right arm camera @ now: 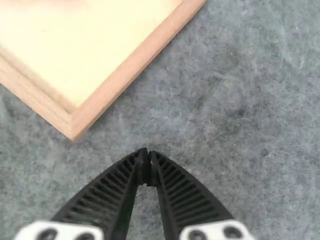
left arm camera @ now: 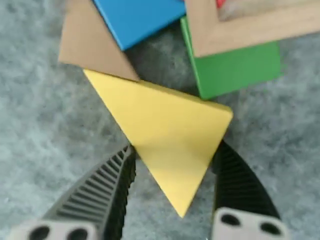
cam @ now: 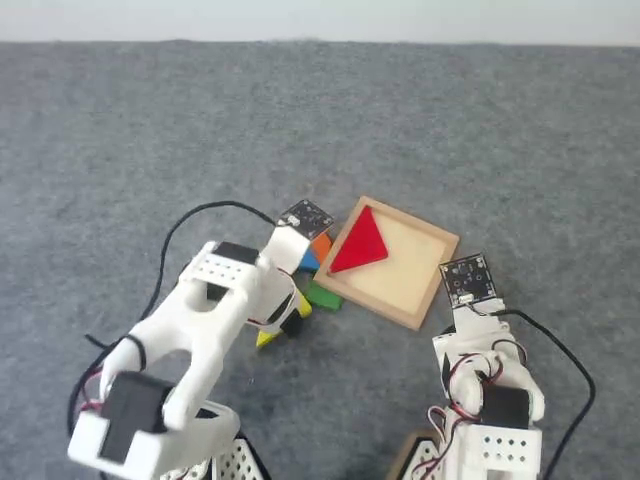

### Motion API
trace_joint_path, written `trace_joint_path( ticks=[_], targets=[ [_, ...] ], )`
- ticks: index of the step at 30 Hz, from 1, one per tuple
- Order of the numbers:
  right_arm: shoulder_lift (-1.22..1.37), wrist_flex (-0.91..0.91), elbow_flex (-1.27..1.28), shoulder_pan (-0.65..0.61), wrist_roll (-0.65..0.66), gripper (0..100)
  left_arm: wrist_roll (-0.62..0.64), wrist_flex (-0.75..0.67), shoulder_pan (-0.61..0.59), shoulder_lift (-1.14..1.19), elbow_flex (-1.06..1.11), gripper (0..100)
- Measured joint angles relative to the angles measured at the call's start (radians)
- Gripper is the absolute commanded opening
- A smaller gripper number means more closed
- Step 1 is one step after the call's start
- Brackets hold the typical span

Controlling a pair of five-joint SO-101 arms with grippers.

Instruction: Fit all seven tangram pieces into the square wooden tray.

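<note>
Nearest the lens in the high view are the two white arms at the bottom of the frame, the left arm [cam: 190,340] at lower left and the right arm [cam: 485,390] at lower right, both over a grey felt-covered worktop [cam: 500,130].

The left claw [left arm camera: 175,152] sits just left of centre in the high view. Its two black ribbed fingers [left arm camera: 112,180] are parted around a yellow triangle [left arm camera: 167,125] and press against its two slanted edges. The triangle's point lies between them.

Beyond the yellow triangle in the left wrist view lie a tan piece [left arm camera: 90,47], a blue piece [left arm camera: 140,17] and a green piece [left arm camera: 235,67]. The green one is tucked under a corner of the square wooden tray [left arm camera: 240,32].

The tray [cam: 385,308] lies turned like a diamond at centre frame in the high view. A red triangle [cam: 360,245] lies in its left half, and the rest of its floor is bare wood. An orange piece [cam: 322,243] shows just left of the tray's rim.

The right claw [right arm camera: 148,157] is closed tip to tip on nothing. It hangs above bare felt, just beside one corner of the tray.
</note>
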Motion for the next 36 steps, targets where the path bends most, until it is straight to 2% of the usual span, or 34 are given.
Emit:
trace_joint_path(
  ticks=[9, 15, 18, 21, 27, 36],
  targets=[
    [0.000, 0.000, 0.000, 0.000, 0.000, 0.8, 0.038, 0.009, 0.002, 0.006, -0.014, 21],
    [0.000, 0.000, 0.000, 0.000, 0.000, 0.8, 0.037, -0.029, 0.008, -0.302, 0.149, 21],
    [0.000, 0.000, 0.000, 0.000, 0.000, 0.8, 0.037, 0.009, 0.011, -0.454, 0.155, 21],
    [0.000, 0.000, 0.000, 0.000, 0.000, 0.8, 0.031, 0.043, 0.015, -0.491, 0.155, 21],
    [0.000, 0.000, 0.000, 0.000, 0.000, 0.8, 0.043, 0.044, 0.092, -0.382, 0.120, 23],
    [0.000, 0.000, 0.000, 0.000, 0.000, 0.8, 0.072, 0.014, 0.086, -0.008, -0.041, 23]
  ],
)
